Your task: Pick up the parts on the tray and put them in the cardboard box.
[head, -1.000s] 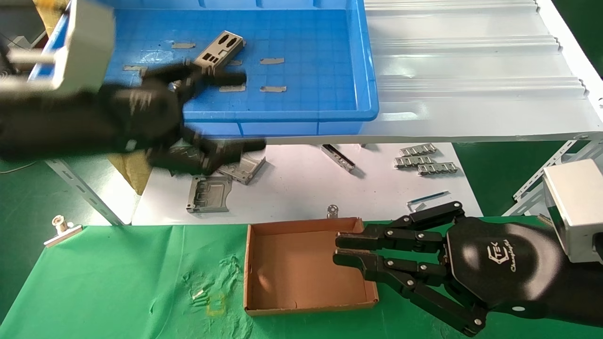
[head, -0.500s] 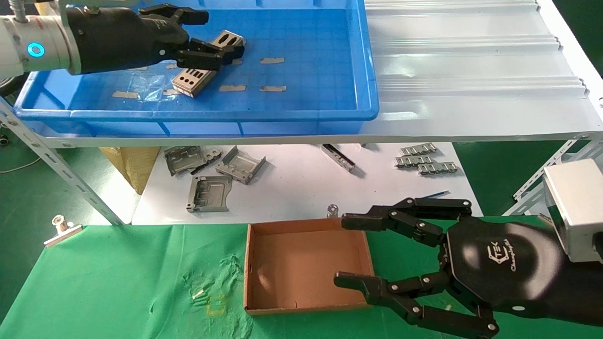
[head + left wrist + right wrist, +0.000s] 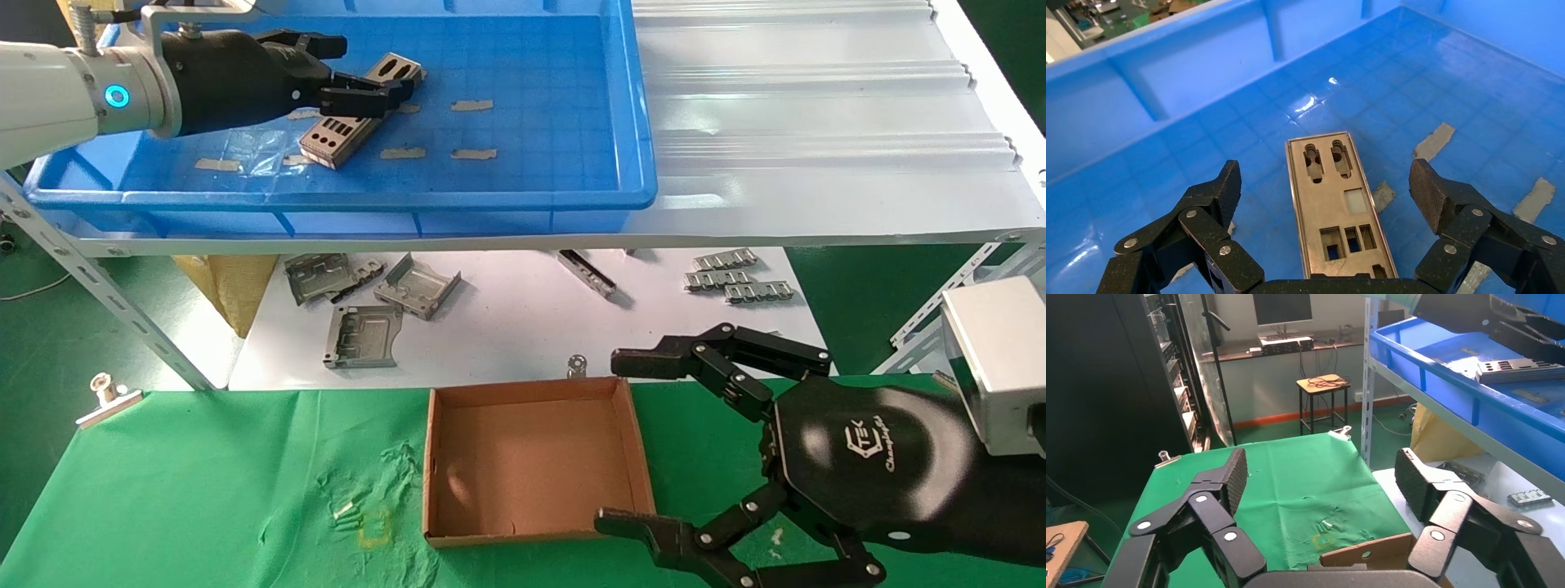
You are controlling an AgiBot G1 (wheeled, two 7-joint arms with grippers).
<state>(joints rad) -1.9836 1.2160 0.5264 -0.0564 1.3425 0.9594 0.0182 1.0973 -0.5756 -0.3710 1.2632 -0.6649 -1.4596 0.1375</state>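
One silver-grey punched plate [image 3: 331, 137] lies slantwise on the floor of the blue tray [image 3: 531, 122]. My left gripper [image 3: 368, 69] is open just above it, one finger on either side. In the left wrist view the plate [image 3: 1333, 202] lies lengthwise between my left gripper's [image 3: 1326, 184] spread fingers, apart from both. The brown cardboard box [image 3: 523, 457] sits empty on the green cloth. My right gripper [image 3: 617, 441] is wide open and empty at the box's right wall. The right wrist view shows this gripper [image 3: 1321, 468], the box edge [image 3: 1364, 554] and the plate [image 3: 1517, 369].
The tray stands on a white corrugated sheet [image 3: 817, 122] forming a shelf. Below it lie bent grey brackets [image 3: 364, 302] and ribbed strips [image 3: 735, 278] on a white board. A metal clip [image 3: 106, 396] sits at the green cloth's [image 3: 204, 490] far left corner. A slanted shelf strut [image 3: 98, 286] stands at the left.
My left arm moved from in front of the shelf into the tray and settled over the plate. My right gripper went from shut to wide open beside the box.
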